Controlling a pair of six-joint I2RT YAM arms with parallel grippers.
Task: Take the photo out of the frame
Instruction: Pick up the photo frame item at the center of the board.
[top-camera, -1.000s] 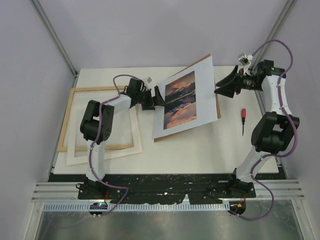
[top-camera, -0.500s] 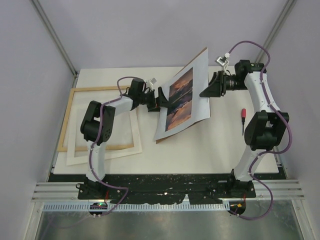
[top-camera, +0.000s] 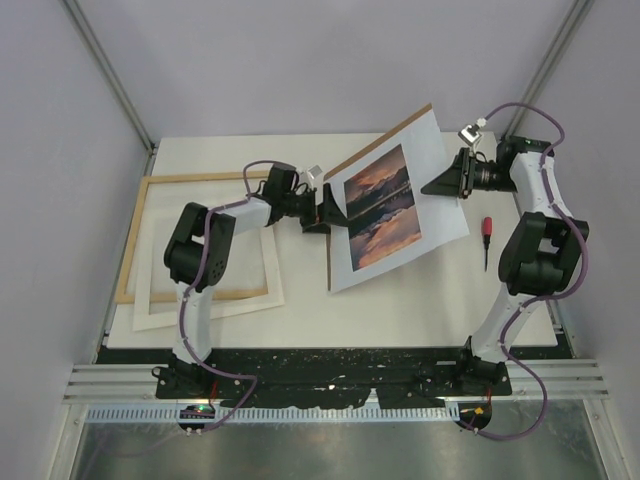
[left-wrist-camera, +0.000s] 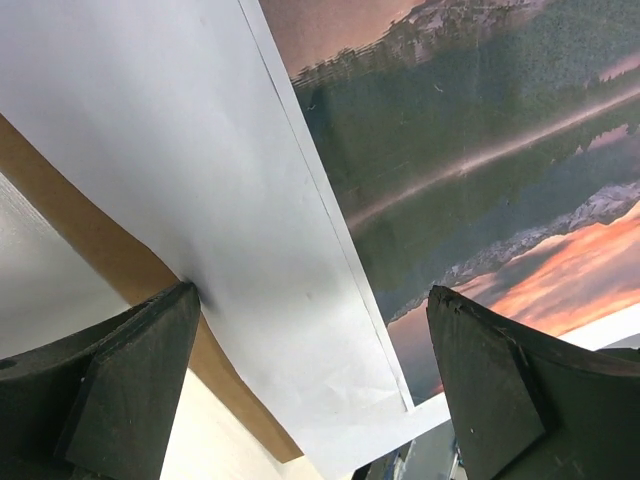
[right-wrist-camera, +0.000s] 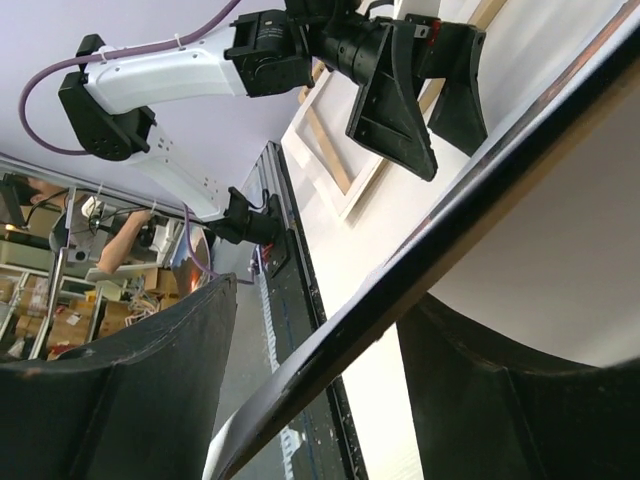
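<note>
Photo (top-camera: 385, 205) at centre of the overhead view, tilted up off the table with a brown backing board (left-wrist-camera: 100, 250) behind it, well apart from the frame (top-camera: 134, 239) lying flat at left. Left gripper (top-camera: 325, 212) gapes wide at the print's left edge. Right gripper (top-camera: 448, 182) straddles the right edge unclamped, with a gap showing beside one finger. Judged a light, limp, easily creased sheet, best pinched on its pale border. No legible writing or brand.
</note>
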